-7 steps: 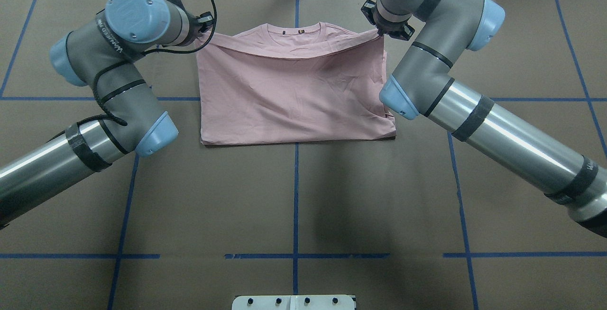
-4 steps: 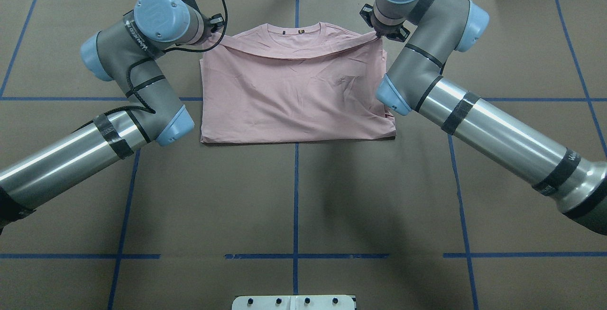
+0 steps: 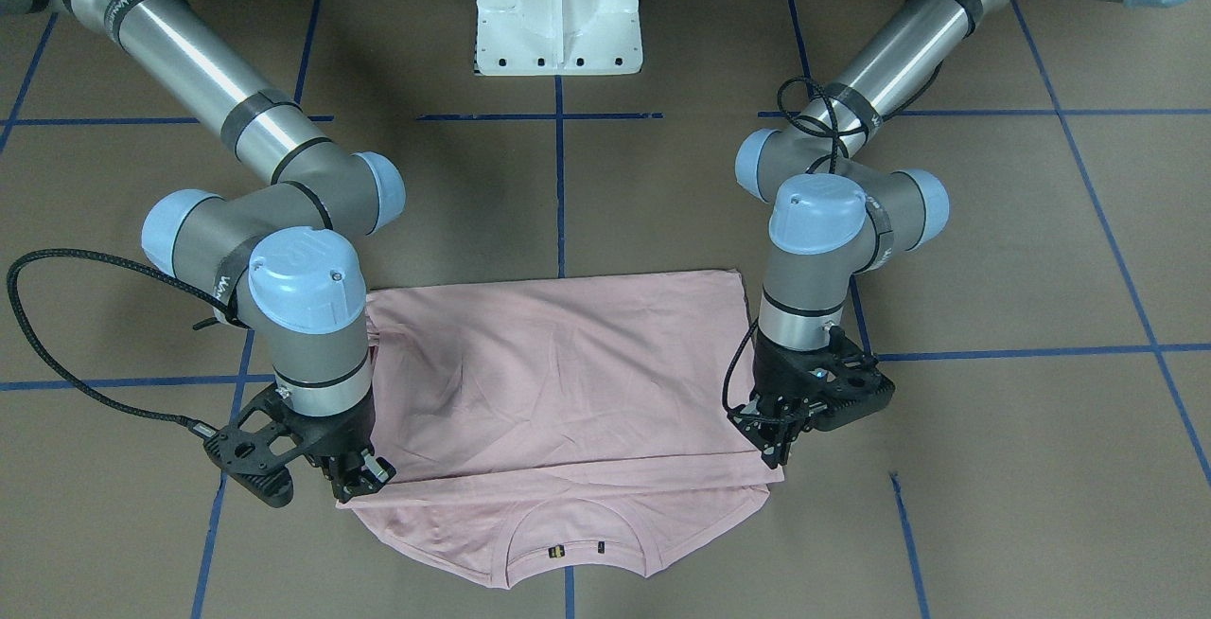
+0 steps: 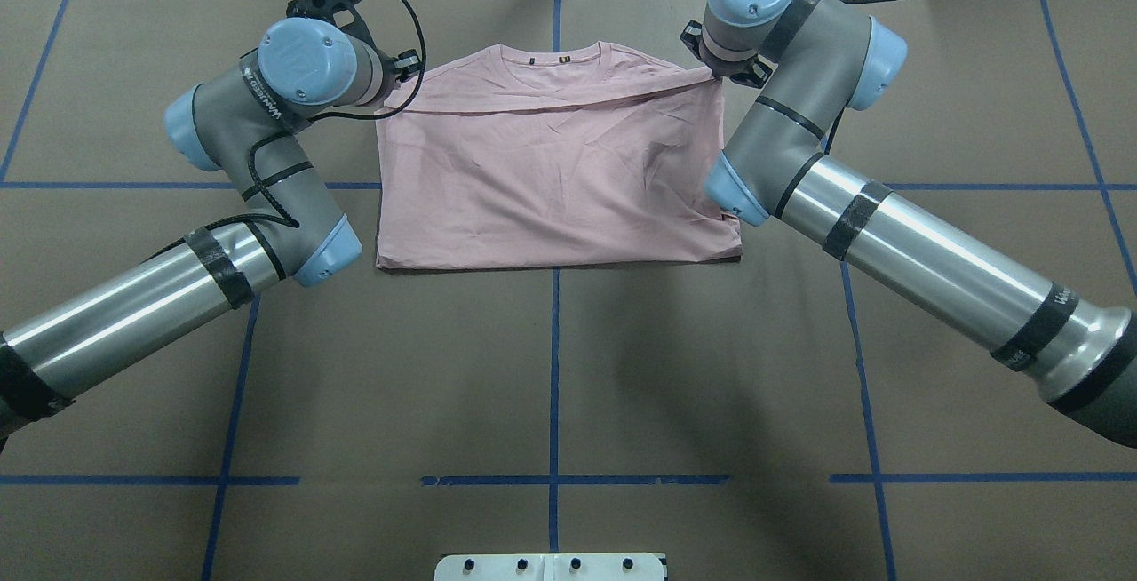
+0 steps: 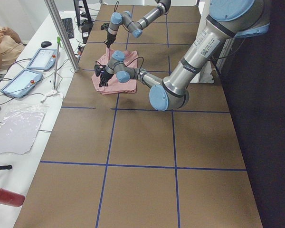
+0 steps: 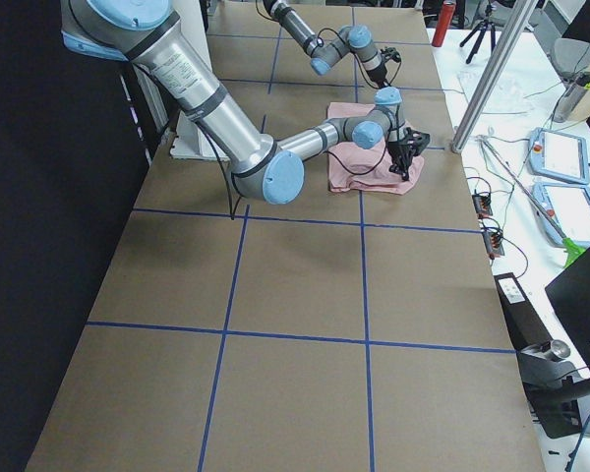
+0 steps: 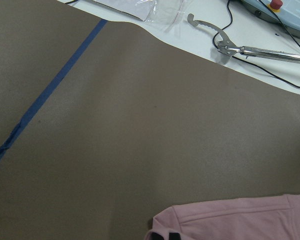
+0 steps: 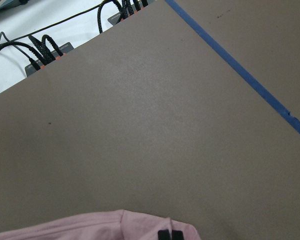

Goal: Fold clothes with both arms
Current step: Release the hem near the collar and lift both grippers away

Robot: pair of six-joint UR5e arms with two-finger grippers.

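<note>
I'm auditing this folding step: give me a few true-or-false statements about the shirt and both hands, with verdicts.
1. Only the right hand still pinches a corner of the T-shirt's upper layer. True.
2. The upper layer covers the collar. False: the collar lies bare beyond the folded edge.
3. The T-shirt lies over a blue tape line. True.
4. A cartoon print faces up. False: only plain pink fabric shows.

place: we read it as a robotics lab | brown-covered surface [image 4: 400,368] with blue tape grid [image 4: 553,359] | teach pendants [image 5: 40,59] and cables [image 8: 50,45] alongside
</note>
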